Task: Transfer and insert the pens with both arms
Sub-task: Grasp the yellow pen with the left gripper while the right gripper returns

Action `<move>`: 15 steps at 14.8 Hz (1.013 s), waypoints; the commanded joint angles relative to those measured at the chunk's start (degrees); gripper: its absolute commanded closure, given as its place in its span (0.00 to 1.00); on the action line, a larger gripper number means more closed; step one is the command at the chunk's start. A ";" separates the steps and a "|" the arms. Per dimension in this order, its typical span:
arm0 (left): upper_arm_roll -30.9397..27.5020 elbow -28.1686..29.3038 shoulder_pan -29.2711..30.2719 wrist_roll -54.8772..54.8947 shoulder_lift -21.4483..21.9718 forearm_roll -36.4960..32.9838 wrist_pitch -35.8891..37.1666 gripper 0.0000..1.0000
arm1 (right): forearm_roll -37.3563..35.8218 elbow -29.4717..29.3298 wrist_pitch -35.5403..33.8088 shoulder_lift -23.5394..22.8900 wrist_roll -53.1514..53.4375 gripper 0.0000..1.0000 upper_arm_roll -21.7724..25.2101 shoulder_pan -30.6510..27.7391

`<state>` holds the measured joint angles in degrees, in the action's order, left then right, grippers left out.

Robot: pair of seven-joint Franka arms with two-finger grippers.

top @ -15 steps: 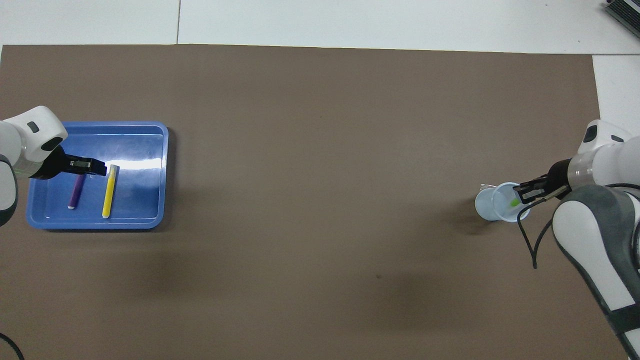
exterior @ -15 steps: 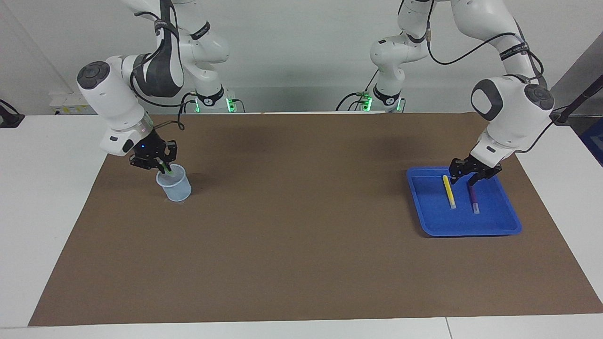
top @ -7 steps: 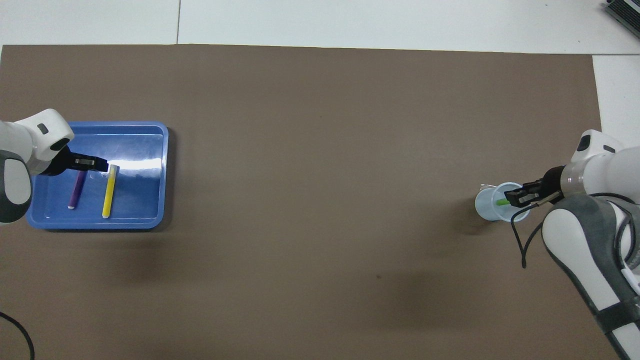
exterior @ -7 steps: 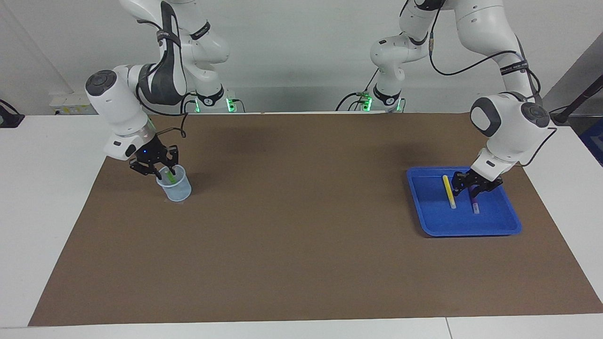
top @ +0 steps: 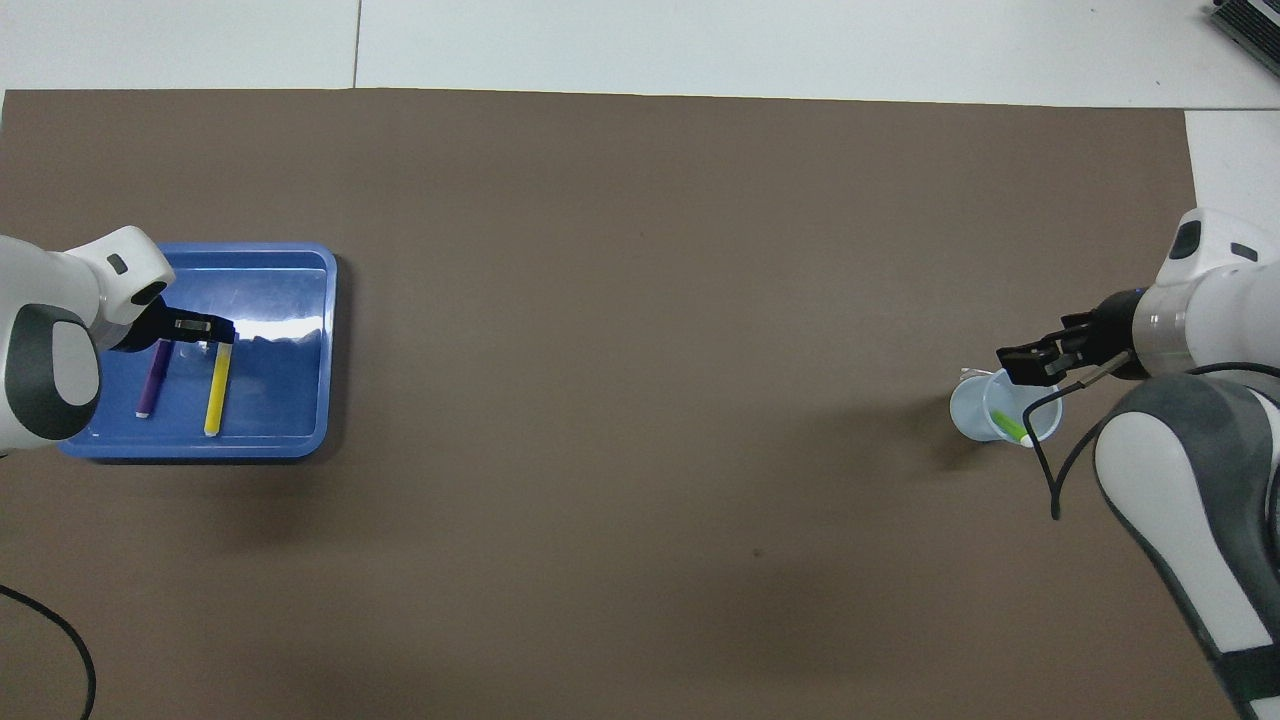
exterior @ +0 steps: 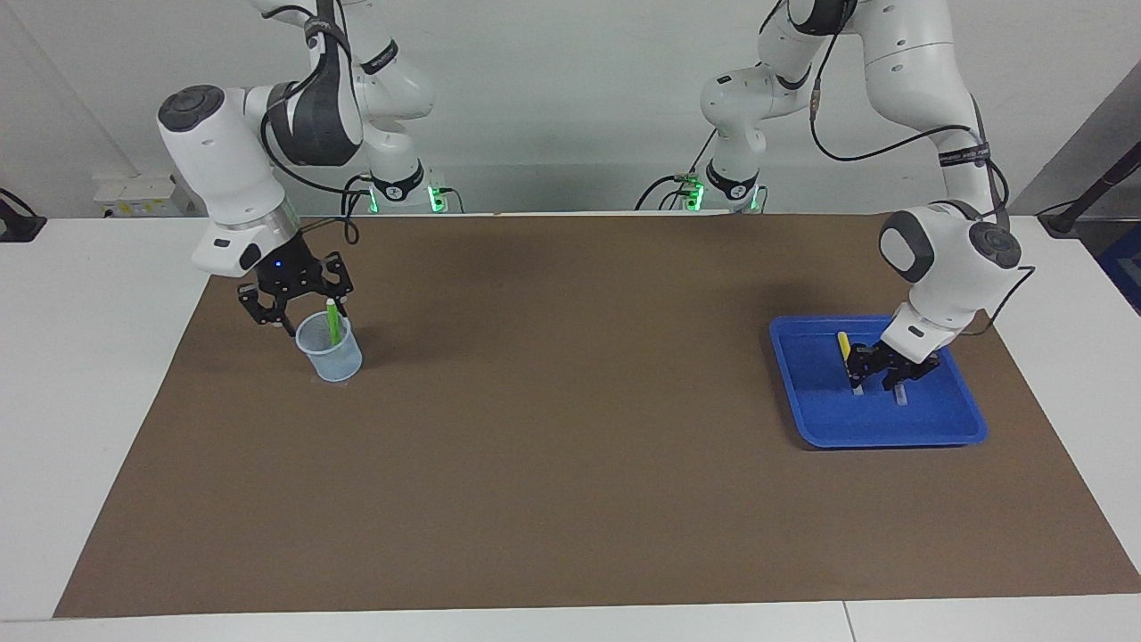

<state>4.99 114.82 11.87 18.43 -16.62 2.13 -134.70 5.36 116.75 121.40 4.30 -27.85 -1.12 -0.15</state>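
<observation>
At the right arm's end of the desk [exterior: 71,357], on the brown mat [exterior: 570,446] that covers most of it, stands a small clear plastic cup [exterior: 332,357]. The green pen [exterior: 333,323] stands inside it, leaning against the rim, with its upper part poking out above the cup. The right end effector [exterior: 303,314] hangs just above the cup's rim. Its jaws are spread wide and grip nothing; the green pen stands free of them.

At the left arm's end of the desk, a shallow blue tray [exterior: 807,401] lies on the mat. Two pens lie flat in it, side by side and roughly parallel: the yellow pen [exterior: 842,344] and the dark purple pen [top: 152,385]. The yellow one is nearer the middle of the desk, the purple one nearer the desk's end. Each has its pale end pointing away from the robots. The left end effector [exterior: 878,373] is down low in the tray, over the pens and covering their middles in the facing view. From above, it covers the yellow pen's end farther from the robots. It is partly spread and not pinching a pen.
</observation>
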 commanded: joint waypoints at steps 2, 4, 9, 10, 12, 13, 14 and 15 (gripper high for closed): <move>0.37 4.17 0.61 0.47 0.89 -1.16 -3.45 0.40 | 5.87 -2.14 -0.73 0.10 9.19 0.00 -0.29 5.40; 0.28 5.06 0.61 0.47 1.24 -1.16 -2.94 0.40 | 9.29 -2.14 0.33 0.01 14.99 0.00 -0.29 7.26; 0.11 5.15 0.96 0.29 1.59 -1.16 0.05 0.59 | 15.20 -2.05 6.99 -0.43 36.52 0.00 -0.38 14.37; 0.11 5.15 0.96 0.21 1.59 -1.16 0.06 0.59 | 15.29 -2.05 8.40 -0.78 40.64 0.00 -0.46 15.86; 0.02 5.24 1.05 0.20 1.68 -1.16 0.23 0.59 | 18.79 -1.79 11.39 -1.83 47.07 0.00 -0.38 19.11; 0.10 5.24 0.96 0.12 1.68 -1.16 0.32 0.63 | 20.37 -1.62 13.32 -2.27 49.88 0.00 -0.38 20.61; 0.11 5.24 0.96 -0.06 1.68 -1.16 0.41 0.71 | 20.91 -1.61 14.99 -2.71 52.61 0.00 -0.38 21.84; 0.02 5.42 1.05 -0.15 1.77 -1.07 0.32 0.81 | 21.00 -1.53 15.88 -2.98 54.99 0.00 -0.38 22.55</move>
<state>4.85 118.15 12.40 18.46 -15.98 1.91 -135.14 24.38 115.07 134.93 2.13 23.02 -1.75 21.12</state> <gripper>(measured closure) 0.687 0.000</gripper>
